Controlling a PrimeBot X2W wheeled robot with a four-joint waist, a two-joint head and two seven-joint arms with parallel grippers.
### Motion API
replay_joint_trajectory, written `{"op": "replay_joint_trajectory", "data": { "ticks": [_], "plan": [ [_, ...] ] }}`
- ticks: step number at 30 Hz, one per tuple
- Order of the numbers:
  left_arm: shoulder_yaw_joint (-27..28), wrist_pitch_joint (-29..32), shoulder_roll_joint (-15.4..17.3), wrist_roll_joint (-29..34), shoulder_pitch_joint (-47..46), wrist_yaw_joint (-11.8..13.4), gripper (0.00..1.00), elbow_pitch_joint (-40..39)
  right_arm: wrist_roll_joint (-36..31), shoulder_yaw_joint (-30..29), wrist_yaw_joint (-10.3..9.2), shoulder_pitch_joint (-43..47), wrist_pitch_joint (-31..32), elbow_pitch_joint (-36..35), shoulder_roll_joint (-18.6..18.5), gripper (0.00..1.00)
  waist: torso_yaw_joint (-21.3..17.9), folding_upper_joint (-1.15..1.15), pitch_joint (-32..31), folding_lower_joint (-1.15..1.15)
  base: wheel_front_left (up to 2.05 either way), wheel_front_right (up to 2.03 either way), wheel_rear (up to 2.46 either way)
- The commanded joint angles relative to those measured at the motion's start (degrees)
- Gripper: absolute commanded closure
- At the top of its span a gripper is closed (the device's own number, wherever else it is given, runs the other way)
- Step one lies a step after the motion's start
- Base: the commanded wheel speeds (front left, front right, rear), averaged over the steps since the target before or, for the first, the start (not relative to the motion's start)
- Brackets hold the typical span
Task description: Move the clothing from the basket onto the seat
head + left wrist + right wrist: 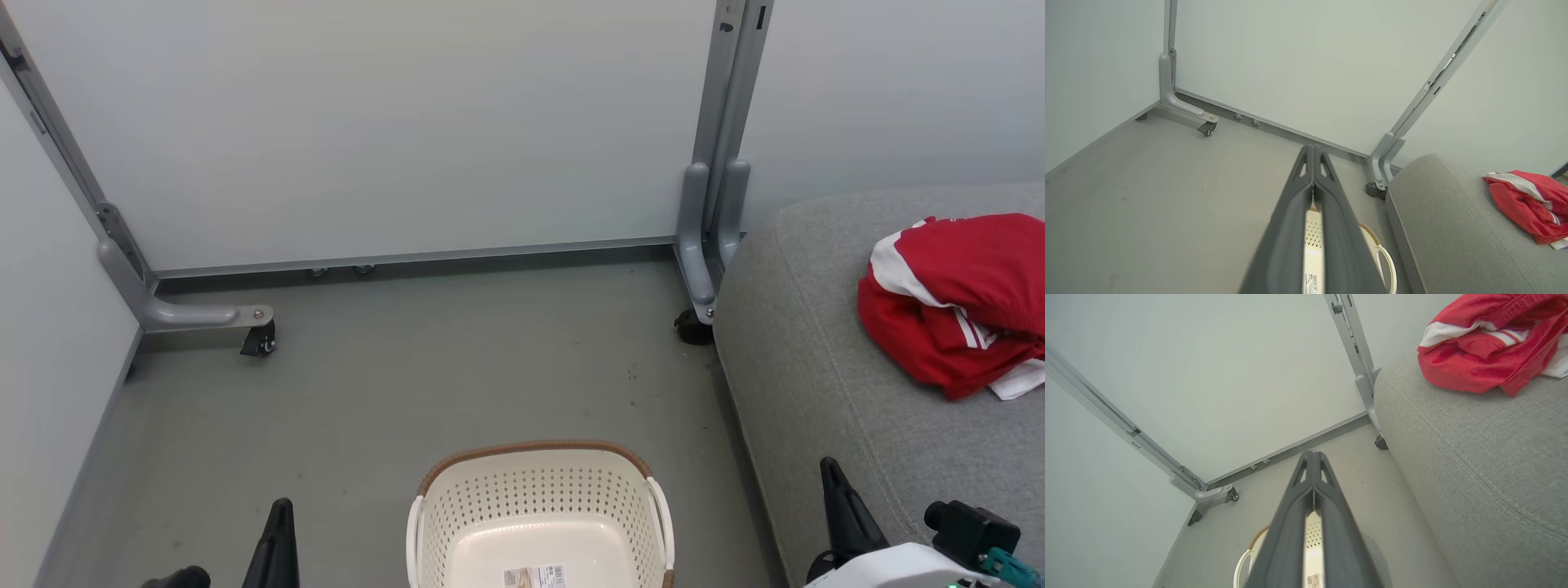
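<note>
While left pincer [1313, 148] and right pincer [1313, 454] sit closed, crumpled red clothing [951, 302] (white-striped) tops the seat [816, 376].

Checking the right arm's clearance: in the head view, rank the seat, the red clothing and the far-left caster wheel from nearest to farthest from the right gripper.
1. seat, close beside the right gripper, on its right.
2. clothing, farther back, lying on the seat.
3. caster wheel, far across at the left.

L hand [1313, 153] closed, R hand [1312, 457] closed, both empty
</note>
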Motion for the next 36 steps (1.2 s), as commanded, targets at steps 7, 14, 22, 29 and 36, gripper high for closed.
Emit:
{"op": "replay_joint_trajectory", "data": {
  "ticks": [7,14,22,29,36],
  "plan": [
    [1.0,1.6,0.8,-8.2,-3.7,-0.5,1.00,0.2,7.8,-1.0,-0.02,-3.1,1.8,-0.2,-0.4,1.00,-0.1,0.00,0.6,0.00,0.00,0.00,0.00],
    [1.7,2.9,0.9,-14.1,-5.1,-0.8,1.00,0.7,13.6,-1.6,-0.02,-4.3,3.2,0.1,-0.4,1.00,-0.2,0.00,1.0,0.00,0.00,0.00,0.00],
    [2.5,4.4,1.0,-20.5,-6.6,-1.0,1.00,1.3,19.8,-2.2,-0.02,-5.6,4.8,0.4,-0.5,1.00,-0.3,0.00,1.6,0.00,0.00,0.00,0.00],
    [3.2,5.6,1.0,-25.7,-7.9,-1.3,1.00,1.8,24.9,-2.8,-0.02,-6.6,6.1,0.7,-0.5,1.00,-0.4,0.00,2.1,0.00,0.00,0.00,0.00],
    [3.8,6.8,1.0,-30.5,-9.1,-1.4,1.00,2.2,29.6,-3.3,-0.02,-7.6,7.3,1.0,-0.5,1.00,-0.4,0.00,2.7,0.00,0.00,0.00,0.00]
  ]
}}
